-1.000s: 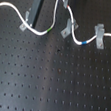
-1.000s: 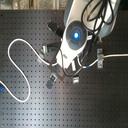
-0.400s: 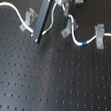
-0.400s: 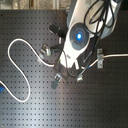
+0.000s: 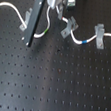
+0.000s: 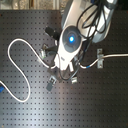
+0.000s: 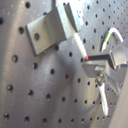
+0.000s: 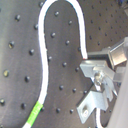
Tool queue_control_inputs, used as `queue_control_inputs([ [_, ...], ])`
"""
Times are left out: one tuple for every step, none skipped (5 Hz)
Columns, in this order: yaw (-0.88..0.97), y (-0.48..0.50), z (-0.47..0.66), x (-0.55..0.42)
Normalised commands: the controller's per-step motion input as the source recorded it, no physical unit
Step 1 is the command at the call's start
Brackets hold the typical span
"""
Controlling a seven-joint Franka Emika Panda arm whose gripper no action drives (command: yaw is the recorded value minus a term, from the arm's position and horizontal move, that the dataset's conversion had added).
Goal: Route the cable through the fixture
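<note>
The end effector has descended; one cable, three fixtures.

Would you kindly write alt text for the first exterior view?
A white cable snakes across a black perforated table, passing grey clip brackets: one at centre, another to the first exterior view's right. The robot arm reaches down from the top; its gripper is visible.
</note>
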Motion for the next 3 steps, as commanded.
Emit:
queue_control_inputs([
  [-0.01, 0.448, 0.26, -0.156],
  [-0.01, 0.451, 0.25, -0.208],
  [0.00, 0.289, 0.18, -0.149],
])
